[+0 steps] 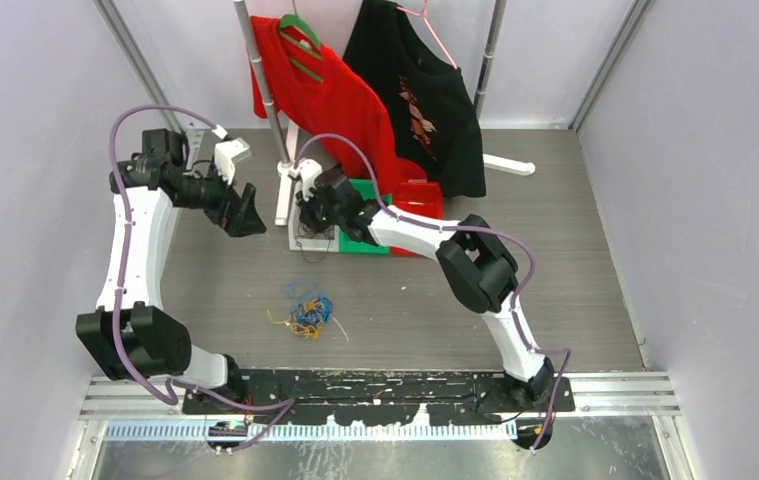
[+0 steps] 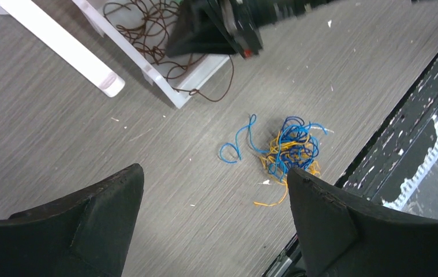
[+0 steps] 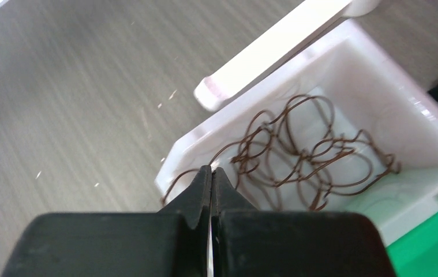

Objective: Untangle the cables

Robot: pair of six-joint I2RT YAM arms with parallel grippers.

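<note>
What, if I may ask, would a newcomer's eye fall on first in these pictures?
A tangled clump of thin blue and yellow cables lies in the middle of the grey table. Beyond it, the right hand is shut at the rim of a white plastic tray holding loose brown wire. A red shirt and a black shirt hang at the back.

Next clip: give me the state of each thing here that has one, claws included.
blue and yellow cables: tangled in one clump on the table, clear of both claws.
brown cable: loosely looped in the white bin, one loop over its rim.
left claw: open, above the table.
right claw: shut, tips at a brown strand by the rim; grip unclear.
red shirt: hanging.
black shirt: hanging.
</note>
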